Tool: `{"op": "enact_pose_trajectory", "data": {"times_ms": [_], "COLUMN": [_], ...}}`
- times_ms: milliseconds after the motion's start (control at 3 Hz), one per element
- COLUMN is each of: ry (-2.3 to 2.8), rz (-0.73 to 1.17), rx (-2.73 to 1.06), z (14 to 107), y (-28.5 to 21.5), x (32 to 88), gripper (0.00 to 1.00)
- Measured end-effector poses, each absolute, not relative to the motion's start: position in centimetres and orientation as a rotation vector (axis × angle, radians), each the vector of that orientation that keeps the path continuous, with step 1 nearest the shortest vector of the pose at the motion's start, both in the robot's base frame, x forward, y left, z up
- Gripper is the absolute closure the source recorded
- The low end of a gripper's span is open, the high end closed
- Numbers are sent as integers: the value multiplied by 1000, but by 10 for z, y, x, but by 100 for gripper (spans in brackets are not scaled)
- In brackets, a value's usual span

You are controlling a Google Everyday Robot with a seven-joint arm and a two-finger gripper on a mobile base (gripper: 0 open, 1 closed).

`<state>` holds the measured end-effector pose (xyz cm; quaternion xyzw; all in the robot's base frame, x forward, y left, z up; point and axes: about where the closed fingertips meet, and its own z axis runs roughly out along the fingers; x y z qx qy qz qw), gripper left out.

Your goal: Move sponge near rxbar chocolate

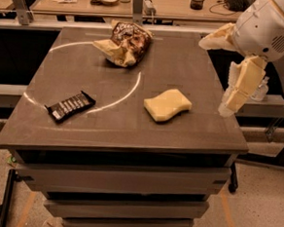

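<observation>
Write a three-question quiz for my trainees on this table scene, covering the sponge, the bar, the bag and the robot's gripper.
1. True or false: the sponge touches the bar.
2. Where is the gripper?
A. Resting on the sponge
B. In the air by the table's right edge as seen, right of the sponge
C. Directly over the bar
3. Name the thing that lies farthest back on the table.

Key
1. False: they lie well apart, with bare tabletop between them.
2. B
3. The bag
</observation>
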<state>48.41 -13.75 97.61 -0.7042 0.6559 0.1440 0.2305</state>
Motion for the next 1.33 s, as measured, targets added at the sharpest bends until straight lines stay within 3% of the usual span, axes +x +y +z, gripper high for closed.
{"op": "enact_pose_trajectory", "data": {"times_ms": [1333], "ry": [1707], "rz": [531], "rx": [-2172], "z": [890], "y": [-82], "x": [547], "gripper": [0]}}
